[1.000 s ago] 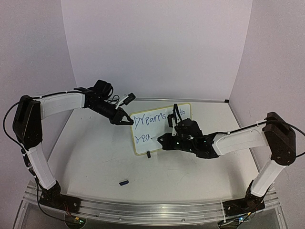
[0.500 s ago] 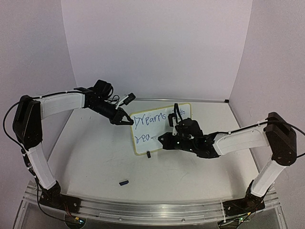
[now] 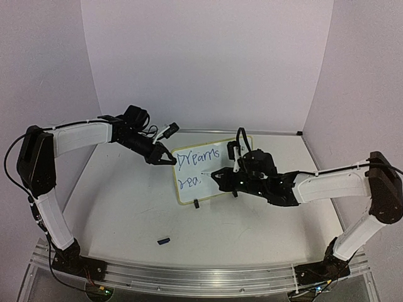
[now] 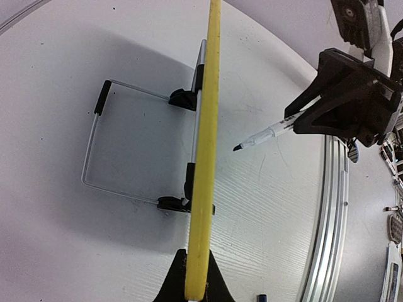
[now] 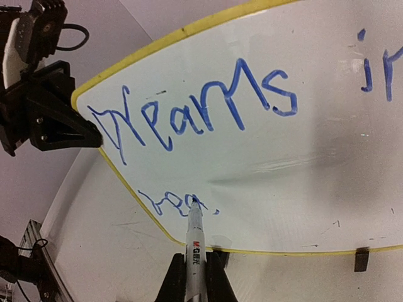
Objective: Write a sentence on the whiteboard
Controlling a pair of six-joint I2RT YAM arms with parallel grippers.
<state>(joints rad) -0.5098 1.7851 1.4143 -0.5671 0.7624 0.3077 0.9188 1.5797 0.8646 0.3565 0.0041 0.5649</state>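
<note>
Partway Through the Second Line, Board Braced and Marker Poised

At the left, the left tool was clamped shut on the yellow edge of the whiteboard, evidently to keep the light board from sliding or tipping on its wire stand under the pen's push. The board stood upright near the middle of the surface, facing the right arm. The sentence showed "Dreams" and the start of another word above, with "rea" below, so it looked unfinished. At the right, the right tool was closed on a marker, held lengthwise so its tip aimed at the board, just clear of the face beside the last letter.
</note>
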